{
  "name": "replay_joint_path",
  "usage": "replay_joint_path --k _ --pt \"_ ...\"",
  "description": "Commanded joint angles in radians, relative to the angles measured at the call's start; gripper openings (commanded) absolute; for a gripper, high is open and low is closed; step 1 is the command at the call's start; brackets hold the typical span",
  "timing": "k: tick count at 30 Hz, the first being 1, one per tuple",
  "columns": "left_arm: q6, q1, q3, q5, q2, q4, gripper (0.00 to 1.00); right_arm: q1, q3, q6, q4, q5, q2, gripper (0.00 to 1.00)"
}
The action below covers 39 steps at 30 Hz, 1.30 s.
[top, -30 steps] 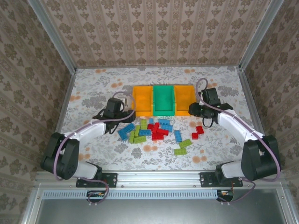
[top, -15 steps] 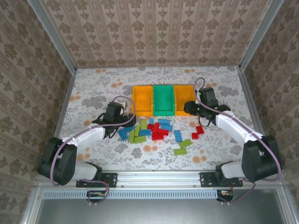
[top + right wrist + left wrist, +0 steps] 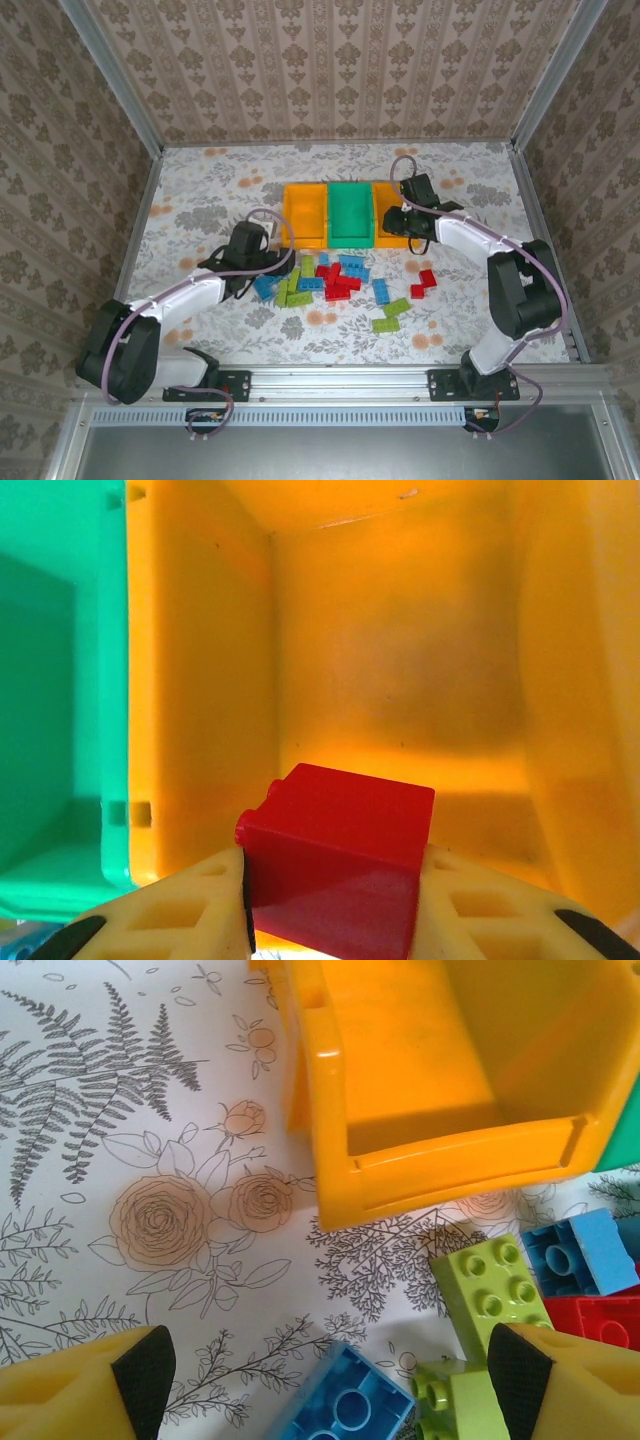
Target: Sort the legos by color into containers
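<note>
Right gripper point(image 3: 335, 905): closed on a red brick point(image 3: 340, 860), held above the right orange bin point(image 3: 400, 660).
Left gripper point(image 3: 330, 1370): spread wide, nothing held, poised over a blue brick point(image 3: 345, 1405) near the left orange bin point(image 3: 450, 1150).
Risk: a lime brick point(image 3: 455, 1400) alongside may be caught with the blue one if the jaws are lowered off-centre.

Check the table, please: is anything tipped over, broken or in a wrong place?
Nothing stands out. The three bins stand upright in one straight row, the loose bricks lie scattered before them, unsorted, and the right tool holds a red brick over the right orange bin.
</note>
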<state>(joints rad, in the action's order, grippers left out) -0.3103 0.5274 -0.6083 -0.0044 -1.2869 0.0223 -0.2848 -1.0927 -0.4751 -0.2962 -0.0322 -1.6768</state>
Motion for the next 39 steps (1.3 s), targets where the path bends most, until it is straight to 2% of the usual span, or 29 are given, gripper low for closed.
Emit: replay_joint_path --k 1,17,19,21,28,39 --pt "0.038 0.020 0.010 -0.007 0.024 0.018 0.85 -0.004 -0.058 -0.004 -0.059 0.046 -0.048 0.36" --pt "0.131 0.119 0.000 -0.003 0.023 -0.010 0.85 -0.026 -0.085 0.002 -0.079 0.068 -0.097 0.40" --pt "0.135 0.127 -0.001 -0.006 0.021 -0.012 0.85 -0.027 -0.085 0.004 -0.079 0.068 -0.096 0.44" --pt "0.136 0.132 -0.002 -0.009 0.021 -0.011 0.85 -0.030 -0.084 0.009 -0.078 0.067 -0.089 0.52" --pt "0.148 0.146 -0.002 -0.007 0.018 -0.014 0.85 -0.055 -0.064 0.057 -0.064 0.064 -0.041 0.71" --pt "0.120 0.150 0.023 -0.068 0.042 -0.025 0.87 -0.129 0.077 0.098 -0.069 0.088 0.154 0.76"
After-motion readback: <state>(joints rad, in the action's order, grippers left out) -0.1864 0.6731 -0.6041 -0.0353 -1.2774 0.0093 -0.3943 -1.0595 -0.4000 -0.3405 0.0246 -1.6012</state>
